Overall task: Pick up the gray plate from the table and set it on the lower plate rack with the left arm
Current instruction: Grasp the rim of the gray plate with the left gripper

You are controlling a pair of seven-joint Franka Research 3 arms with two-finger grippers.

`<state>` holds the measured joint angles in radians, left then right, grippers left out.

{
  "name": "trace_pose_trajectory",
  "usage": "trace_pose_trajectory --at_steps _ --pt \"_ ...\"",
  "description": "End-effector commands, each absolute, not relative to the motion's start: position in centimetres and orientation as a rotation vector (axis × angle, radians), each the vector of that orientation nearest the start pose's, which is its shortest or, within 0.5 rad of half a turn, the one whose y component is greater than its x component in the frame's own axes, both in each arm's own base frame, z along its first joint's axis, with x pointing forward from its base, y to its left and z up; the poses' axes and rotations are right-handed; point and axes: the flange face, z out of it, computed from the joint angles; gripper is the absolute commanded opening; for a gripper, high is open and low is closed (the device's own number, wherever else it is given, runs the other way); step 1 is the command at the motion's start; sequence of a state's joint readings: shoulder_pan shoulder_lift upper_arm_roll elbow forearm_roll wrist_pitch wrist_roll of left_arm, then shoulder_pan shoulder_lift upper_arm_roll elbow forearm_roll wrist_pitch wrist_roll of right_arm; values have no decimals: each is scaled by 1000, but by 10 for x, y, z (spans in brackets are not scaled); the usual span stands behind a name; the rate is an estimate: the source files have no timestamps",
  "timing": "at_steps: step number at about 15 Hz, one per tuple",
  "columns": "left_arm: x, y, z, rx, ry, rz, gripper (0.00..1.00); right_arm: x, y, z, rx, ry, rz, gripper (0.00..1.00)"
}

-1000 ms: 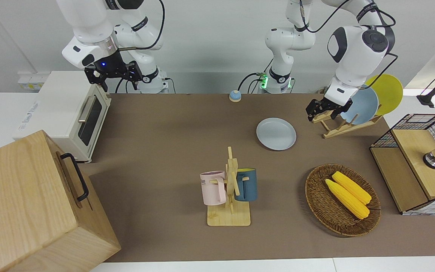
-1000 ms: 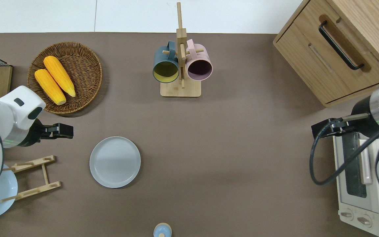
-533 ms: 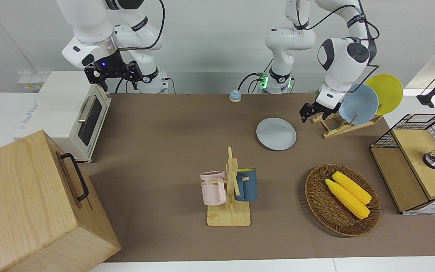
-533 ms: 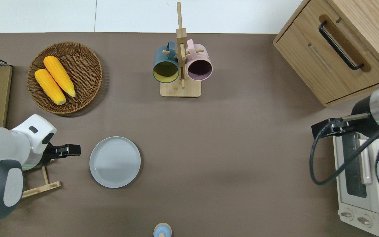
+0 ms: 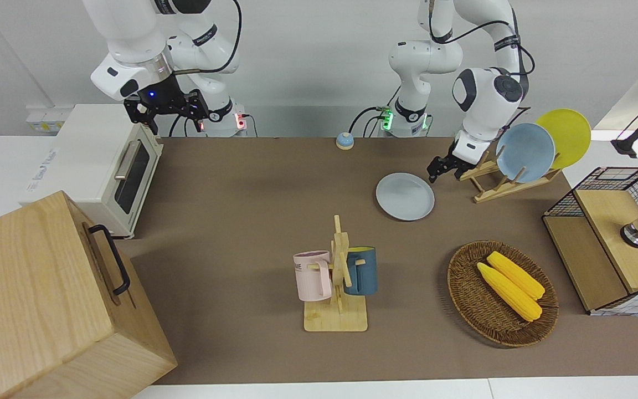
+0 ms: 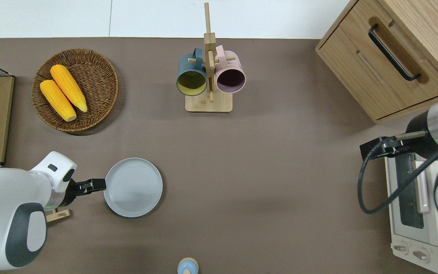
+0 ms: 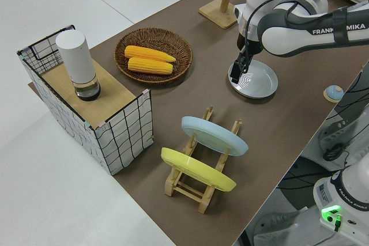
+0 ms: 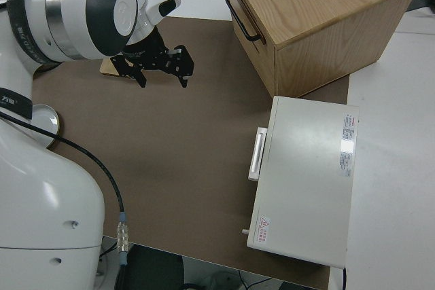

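Observation:
The gray plate (image 6: 133,187) lies flat on the brown table (image 5: 241,194); it also shows in the front view (image 5: 405,196) and the left side view (image 7: 256,79). My left gripper (image 6: 97,185) is open and still well above the table near the plate's rim, on the side toward the left arm's end of the table (image 5: 440,169); it does not touch the rim yet. The lower plate rack (image 5: 496,185) stands beside it, toward the left arm's end, and holds a light blue plate (image 5: 525,152) and a yellow plate (image 5: 565,136). The right arm is parked, its gripper (image 5: 166,111) open.
A wicker basket (image 5: 502,292) with two corn cobs and a mug stand (image 5: 336,277) with two mugs lie farther from the robots. A wire crate (image 5: 612,238) stands at the left arm's end. A toaster oven (image 5: 97,166) and a wooden cabinet (image 5: 47,299) stand at the right arm's end.
My left gripper has come down from over the rack's end, moved toward the gray plate but not yet reached its rim. The plate and the right arm have not moved.

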<state>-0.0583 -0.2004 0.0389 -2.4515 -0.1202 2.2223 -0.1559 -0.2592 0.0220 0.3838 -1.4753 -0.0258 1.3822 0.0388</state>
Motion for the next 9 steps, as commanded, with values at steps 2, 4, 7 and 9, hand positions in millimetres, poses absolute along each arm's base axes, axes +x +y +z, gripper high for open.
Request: trace_pose_trajectory --at_steps 2,4,7,9 --pt "438 -22 337 -3233 -380 56 977 536 60 646 -3169 -108 181 983" --pt "439 -30 326 -3248 -393 79 977 536 60 646 -3169 -108 178 983" --pt "441 -37 308 -3246 -385 107 912 536 60 645 -3169 -108 181 983" --pt "442 -39 305 -3245 -381 110 733 536 59 646 -3169 -105 179 983"
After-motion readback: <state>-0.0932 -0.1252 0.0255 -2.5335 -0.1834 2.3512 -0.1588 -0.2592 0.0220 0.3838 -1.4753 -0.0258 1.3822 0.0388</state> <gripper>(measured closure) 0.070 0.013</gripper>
